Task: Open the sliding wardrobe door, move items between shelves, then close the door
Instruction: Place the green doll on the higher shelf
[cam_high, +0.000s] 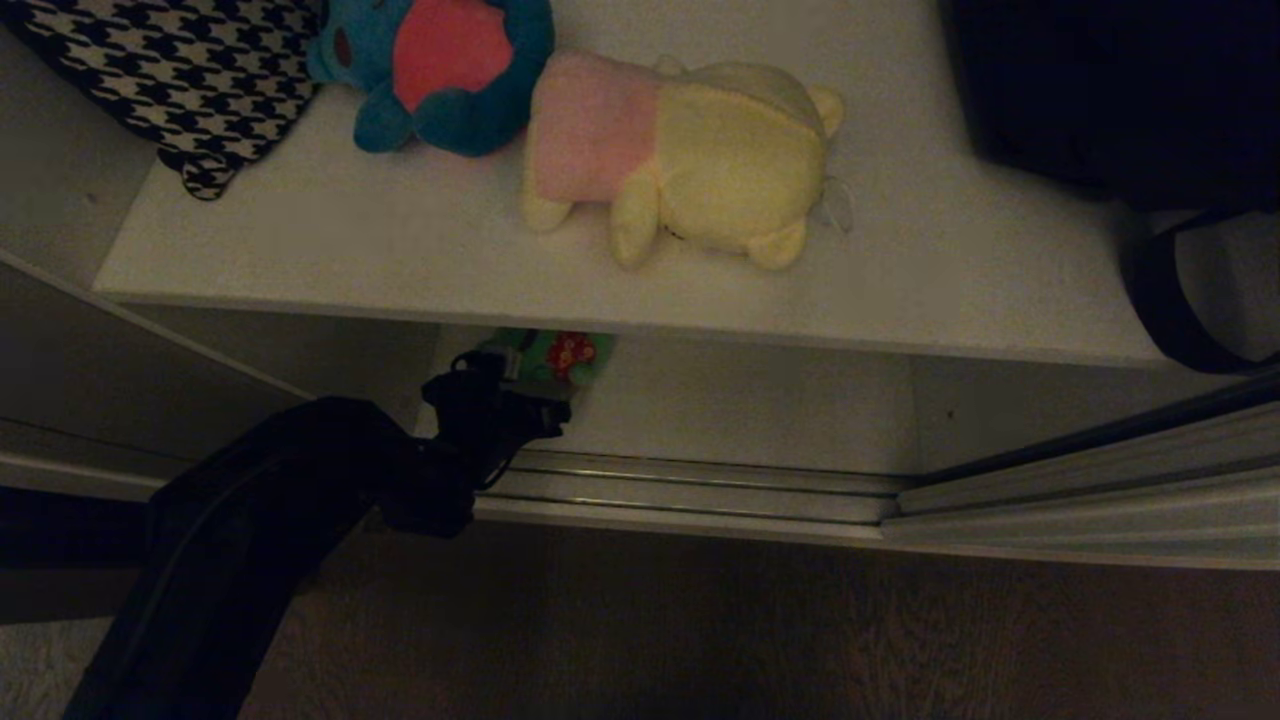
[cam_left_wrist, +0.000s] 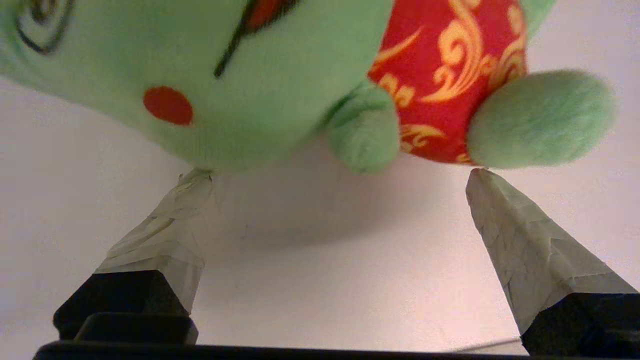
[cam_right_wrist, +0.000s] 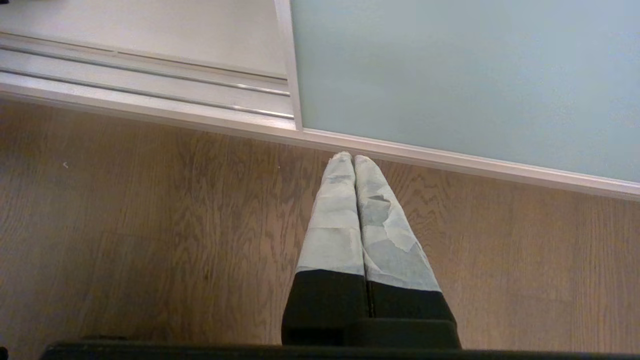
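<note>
Head view: the wardrobe is standing open, with the sliding door pushed to the right. The upper shelf is carrying a blue toy with a pink belly at the far left and a cream-yellow toy lying on its side just right of it, the two touching. A houndstooth cloth is sitting at the far left and a black bag at the far right. The left gripper is reaching in under that shelf toward a green toy on the lower shelf, mostly hidden by the board's edge.

Left wrist view: the taped fingers are spread wide, holding nothing, tips just short of the green toy. It is lying on the pale lower shelf: soft green plush, red cheek dot, red vest with gold swirls, stubby limbs sticking out toward the gripper.

Right wrist view: the right gripper is parked with its fingers pressed together on nothing, hanging over the wood floor near the door, a matte grey-green panel in a pale frame, and the floor track.

Risk: closing from here would likely be pinching only a limb or loose fuzz, so the toy could be slipping out on the lift. Pushing in flat could be shoving it farther back. Lifting too steeply could be knocking the wrist on the upper shelf's edge.
</note>
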